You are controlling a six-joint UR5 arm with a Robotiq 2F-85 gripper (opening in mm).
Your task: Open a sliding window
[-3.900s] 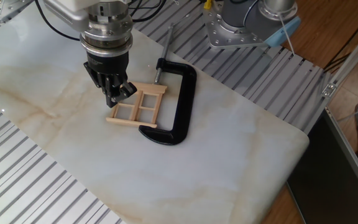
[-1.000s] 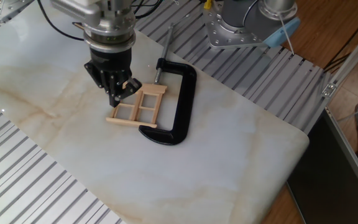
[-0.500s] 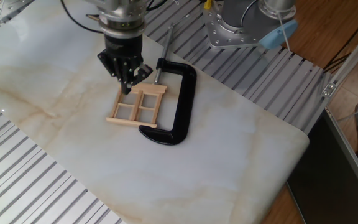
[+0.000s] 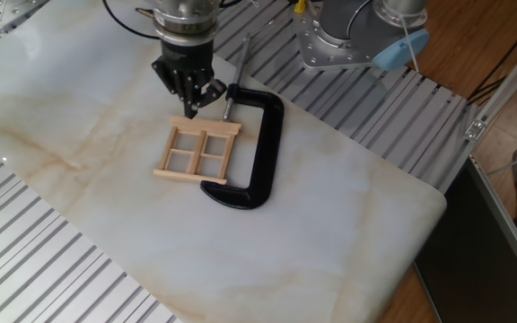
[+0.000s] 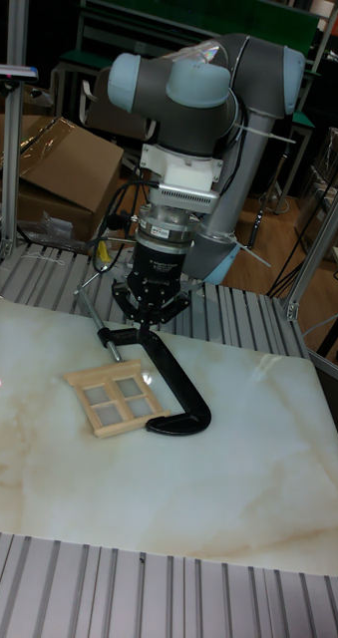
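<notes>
The sliding window is a small pale-wood frame with crossbars, lying flat on the marble table. It shows again in the tall fixed view as the sliding window. My gripper hangs just past the window's far edge, next to the clamp's screw. Its fingers are drawn together to a point with nothing between them. In the tall fixed view the gripper is raised off the table and clear of the window.
A black C-clamp lies along the window's right side, its lower foot at the window's near corner and its screw rod pointing to the back. Ribbed metal decking surrounds the marble slab. My own arm's base stands at the back.
My gripper has left the window's left side, moving back and to the right, and now hangs beyond the window's far edge. The window and clamp lie where they were.
</notes>
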